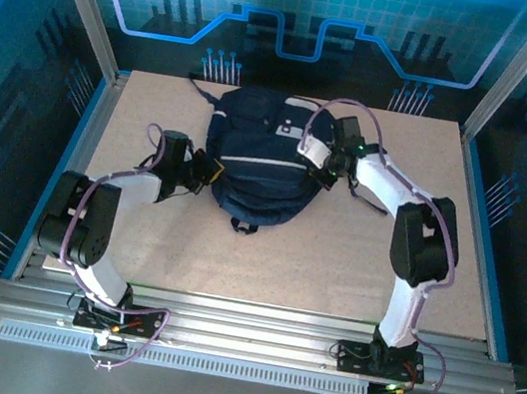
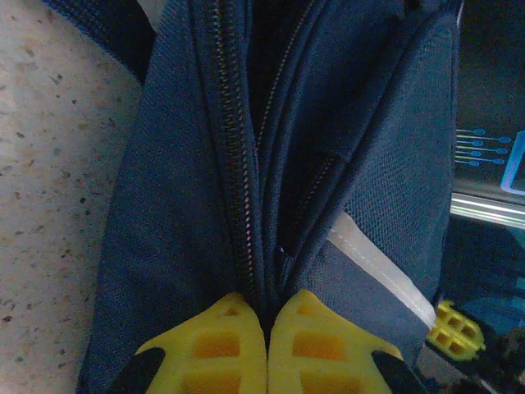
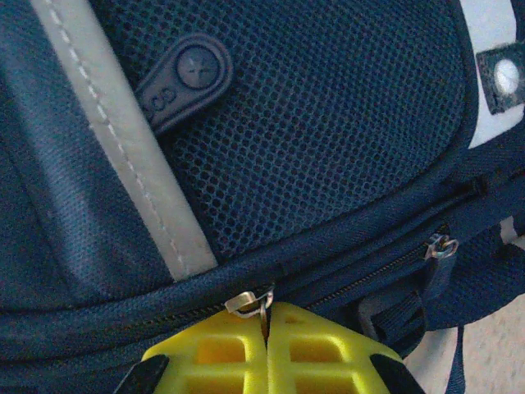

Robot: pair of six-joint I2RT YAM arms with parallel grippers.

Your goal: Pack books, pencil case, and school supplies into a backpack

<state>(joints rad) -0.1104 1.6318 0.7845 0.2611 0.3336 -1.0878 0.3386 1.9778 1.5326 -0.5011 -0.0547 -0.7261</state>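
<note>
Backpack (image 1: 259, 161) lies flat on the table (image 1: 332, 269), in the 12 o'clock half and roughly centred left to right. Its far end sits close to the 12 o'clock table edge, with little room there. There's a wide bare strip from the bag's dark loop (image 1: 244, 225) down to the 6 o'clock edge. The 9 and 3 o'clock margins are bare too, but my own arms cross them.

My left gripper (image 1: 209, 171) is at the bag's 9 o'clock edge and my right gripper (image 1: 329, 171) at its 3 o'clock edge, both touching the bag.

Left wrist view: left gripper (image 2: 267, 310) is closed, the yellow fingers (image 2: 213, 353) pinching bag fabric right beside the zipper (image 2: 234, 164). The zipper runs straight toward 12 o'clock, with a dark gap beside it. A pale stripe (image 2: 377, 275) shows at 4 o'clock and speckled table at 9 o'clock. From the top camera this pinch is too small to read.

Right wrist view: right gripper (image 3: 267, 312) is closed on the metal zipper pull (image 3: 246, 304), which sits right at the fingertips. Above it are a mesh panel (image 3: 328, 123), the stripe running diagonally and a rubber tab (image 3: 184, 78). A second slider (image 3: 443, 246) is at 3 o'clock, apart from my grip. A sliver of table shows at 5 o'clock. The top camera resolves neither the pull nor the slider.
</note>
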